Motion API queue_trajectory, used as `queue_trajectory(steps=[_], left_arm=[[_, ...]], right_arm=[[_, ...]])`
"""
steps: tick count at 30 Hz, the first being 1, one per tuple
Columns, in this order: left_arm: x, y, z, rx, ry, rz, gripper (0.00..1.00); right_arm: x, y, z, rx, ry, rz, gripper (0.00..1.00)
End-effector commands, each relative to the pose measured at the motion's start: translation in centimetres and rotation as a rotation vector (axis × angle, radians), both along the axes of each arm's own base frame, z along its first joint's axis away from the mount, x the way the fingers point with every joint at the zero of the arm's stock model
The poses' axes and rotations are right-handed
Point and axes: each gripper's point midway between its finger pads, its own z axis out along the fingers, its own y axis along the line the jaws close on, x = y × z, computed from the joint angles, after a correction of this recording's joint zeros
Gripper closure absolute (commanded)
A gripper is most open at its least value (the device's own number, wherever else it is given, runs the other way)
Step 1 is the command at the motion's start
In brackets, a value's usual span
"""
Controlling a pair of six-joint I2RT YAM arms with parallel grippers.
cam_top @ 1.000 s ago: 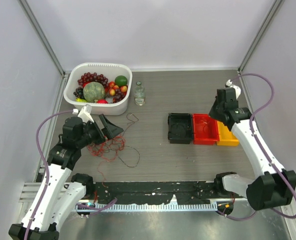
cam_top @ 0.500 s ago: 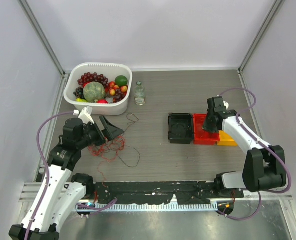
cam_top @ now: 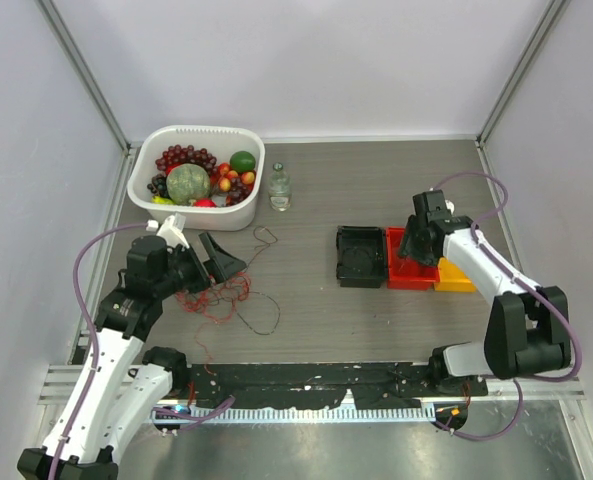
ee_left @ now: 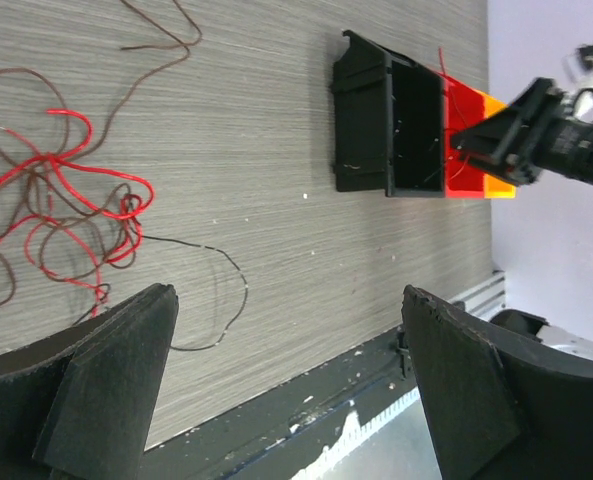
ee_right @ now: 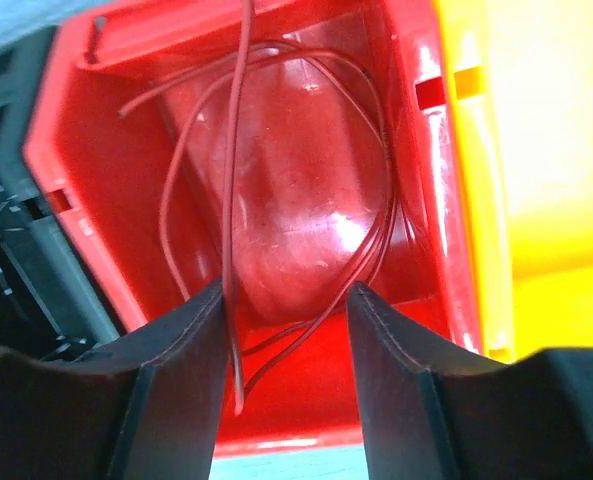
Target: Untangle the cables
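Since a second ago the right gripper (cam_top: 414,246) has lowered into the red bin (cam_top: 409,273) and its jaws have parted; the left arm has not shifted.

From the top camera, the right gripper points down into the red bin, which sits between the black bin (cam_top: 360,257) and the yellow one. The left gripper (cam_top: 217,259) hangs at the left of the table (cam_top: 376,190), high above the cables (cam_top: 222,295), a loose red and dark tangle lying flat on the wood. A white basin (cam_top: 144,182) of fruit and a small bottle (cam_top: 279,188) stand behind them.

The left wrist camera shows its two fingers spread wide with nothing between them. The tangle lies at the upper left of this view (a thin dark strand trails out of it toward the middle), and the three bins are well apart from it.

The right wrist camera looks straight into the red bin. The fingers stand apart. A red wire (ee_right: 376,200) loops around the bin's floor, and one strand of it runs down just beside the left finger; whether it touches the finger cannot be told.
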Motion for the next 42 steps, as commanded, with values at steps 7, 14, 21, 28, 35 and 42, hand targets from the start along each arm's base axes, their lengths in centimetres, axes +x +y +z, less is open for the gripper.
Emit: queue_trajectory(steps=[7, 14, 21, 28, 35, 42], left_arm=[[0.8, 3.7, 1.0, 0.145, -0.045, 0.167, 0.01], [0.6, 1.5, 0.6, 0.019, -0.019, 0.105, 0.05], [0.0, 1.5, 0.5, 0.011, -0.016, 0.102, 0.05], [0.1, 1.4, 0.5, 0.011, -0.015, 0.094, 0.05], [0.3, 1.2, 0.3, 0.009, -0.01, 0.091, 0.05], [0.2, 1.3, 0.0, 0.016, -0.002, 0.09, 0.05]], right_arm=[[1.8, -0.5, 9.7, -0.076, -0.258, 0.022, 0.44], [5.8, 1.1, 7.3, 0.024, -0.278, -0.056, 0.5], [8.9, 1.0, 4.7, 0.058, -0.286, -0.109, 0.63], [9.1, 1.0, 2.9, 0.083, -0.244, -0.128, 0.69], [8.6, 1.7, 0.6, 0.111, -0.201, -0.107, 0.69], [8.0, 1.6, -1.1, 0.107, -0.182, -0.116, 0.78]])
